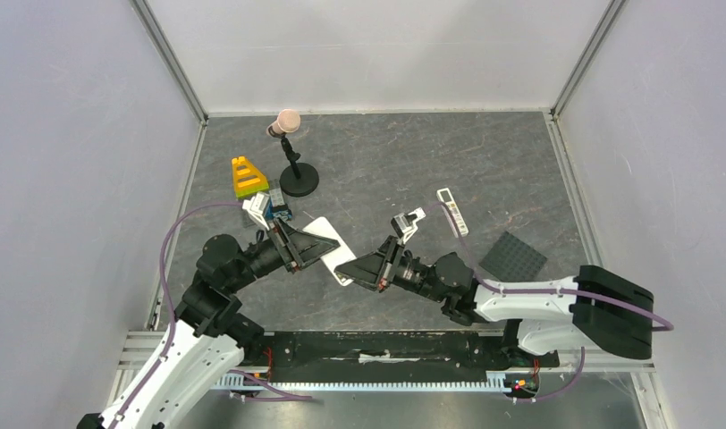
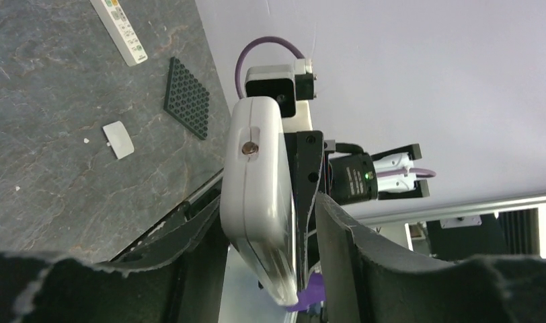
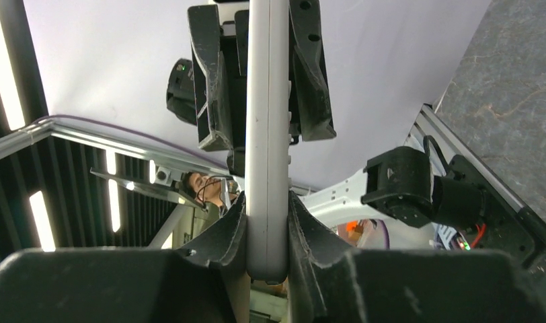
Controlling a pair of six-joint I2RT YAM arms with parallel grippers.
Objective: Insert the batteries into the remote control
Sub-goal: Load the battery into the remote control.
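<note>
The remote control (image 1: 328,237) is a wide white slab held in the air between the two arms, edge-on to both wrist cameras. My right gripper (image 3: 267,202) is shut on one end of the remote control (image 3: 267,101), both pads pressed flat against its faces. My left gripper (image 2: 269,205) is open around the other end of the remote control (image 2: 257,168), with a clear gap on the right side. In the top view my left gripper (image 1: 315,250) and right gripper (image 1: 359,268) face each other. No batteries can be made out.
A longer, slimmer white remote (image 1: 452,211) lies at the right of the mat, with a black studded plate (image 1: 513,256) nearer me. A small white cover piece (image 2: 118,139) lies on the mat. A yellow-green block (image 1: 247,176) and a black stand (image 1: 294,161) are at the back left.
</note>
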